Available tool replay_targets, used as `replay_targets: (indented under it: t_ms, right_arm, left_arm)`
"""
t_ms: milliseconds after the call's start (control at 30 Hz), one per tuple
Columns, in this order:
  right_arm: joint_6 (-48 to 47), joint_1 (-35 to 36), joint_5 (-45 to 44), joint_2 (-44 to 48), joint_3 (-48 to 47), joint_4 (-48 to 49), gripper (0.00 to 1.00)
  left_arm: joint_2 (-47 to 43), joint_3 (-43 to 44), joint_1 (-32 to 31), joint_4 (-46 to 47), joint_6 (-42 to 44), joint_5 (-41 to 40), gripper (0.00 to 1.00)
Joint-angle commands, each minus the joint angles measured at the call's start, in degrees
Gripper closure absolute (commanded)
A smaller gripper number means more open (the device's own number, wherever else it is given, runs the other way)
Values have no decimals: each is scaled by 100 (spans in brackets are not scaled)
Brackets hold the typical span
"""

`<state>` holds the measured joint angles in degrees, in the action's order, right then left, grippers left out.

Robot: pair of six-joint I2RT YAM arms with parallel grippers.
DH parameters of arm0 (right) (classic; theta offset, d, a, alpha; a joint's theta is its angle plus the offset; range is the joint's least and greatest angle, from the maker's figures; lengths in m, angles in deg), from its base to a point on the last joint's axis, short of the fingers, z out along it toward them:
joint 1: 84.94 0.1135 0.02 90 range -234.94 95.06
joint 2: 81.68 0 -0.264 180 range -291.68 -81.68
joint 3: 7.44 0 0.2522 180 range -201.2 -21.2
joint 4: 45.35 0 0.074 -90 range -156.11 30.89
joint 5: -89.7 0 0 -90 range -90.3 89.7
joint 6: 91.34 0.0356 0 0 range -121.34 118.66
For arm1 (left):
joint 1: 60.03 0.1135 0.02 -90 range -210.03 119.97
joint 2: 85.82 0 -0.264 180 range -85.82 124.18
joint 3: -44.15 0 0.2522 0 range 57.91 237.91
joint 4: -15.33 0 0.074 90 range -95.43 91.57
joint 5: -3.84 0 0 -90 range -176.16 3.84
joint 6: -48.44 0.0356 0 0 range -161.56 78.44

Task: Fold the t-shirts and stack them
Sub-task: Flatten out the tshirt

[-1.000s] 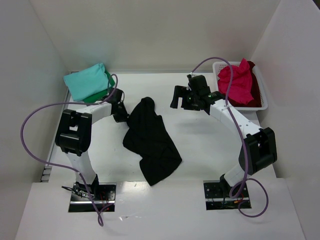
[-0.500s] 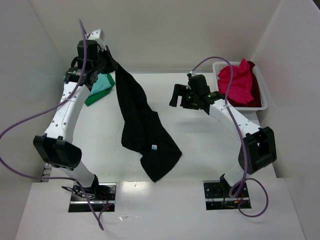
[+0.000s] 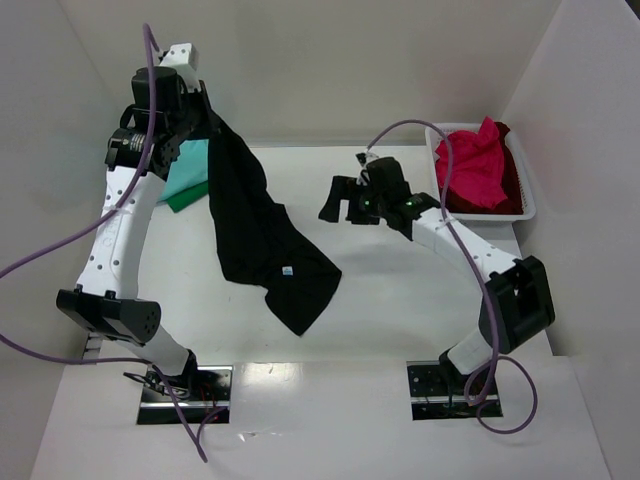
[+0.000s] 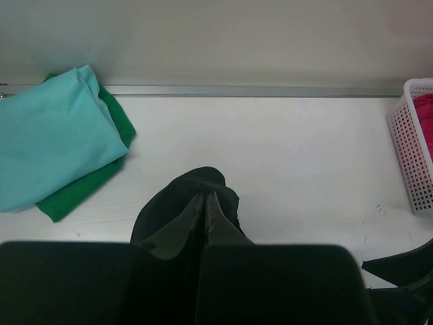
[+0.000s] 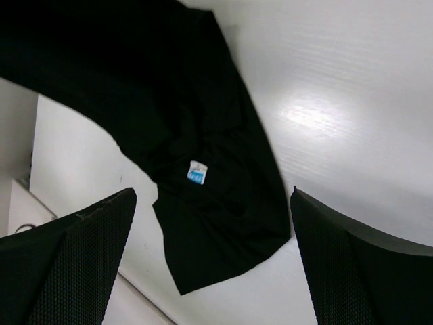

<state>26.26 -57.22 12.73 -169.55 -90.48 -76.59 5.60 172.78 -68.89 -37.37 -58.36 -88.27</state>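
Observation:
My left gripper [image 3: 203, 122] is raised high at the back left and is shut on the black t-shirt [image 3: 255, 235], which hangs from it with its lower end trailing on the table. In the left wrist view the gripper [image 4: 205, 198] pinches a bunch of the black cloth [image 4: 169, 206]. My right gripper [image 3: 338, 200] is open and empty above the table's middle; its view looks down on the black shirt [image 5: 203, 169] and its small blue label [image 5: 196, 173]. A folded teal t-shirt [image 4: 47, 142] lies on a green one [image 4: 88, 183] at the back left. Pink-red [image 3: 470, 165] and dark red [image 3: 505, 195] t-shirts fill the basket.
A white lattice basket [image 3: 527, 195] stands at the back right against the wall, and its corner also shows in the left wrist view [image 4: 413, 162]. White walls close in the table on the left, back and right.
My left gripper has lifted the black shirt off the table and carried it up and to the left. My right gripper has moved left toward the hanging shirt.

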Motion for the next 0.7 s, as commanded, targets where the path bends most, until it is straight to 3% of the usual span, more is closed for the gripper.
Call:
replay_targets:
  t_ms: [0,267,500,667]
  right_arm:
    - [202,277,-108,-308,98,228,0]
    - [378,953,15,-1020,46,412,9]
    - [309,1016,-55,-1583,-296,595,16]
    - [176,1016,-529,-2092,-1060,526,24]
  left_arm:
    - [-220,255,7,-61,177,-141,100]
    - [-274,-87,7,-61,177,-141,100]
    - [-334,-350,7,0,177,-202,100]
    - [-475,-588,7,0,177,-263,100]
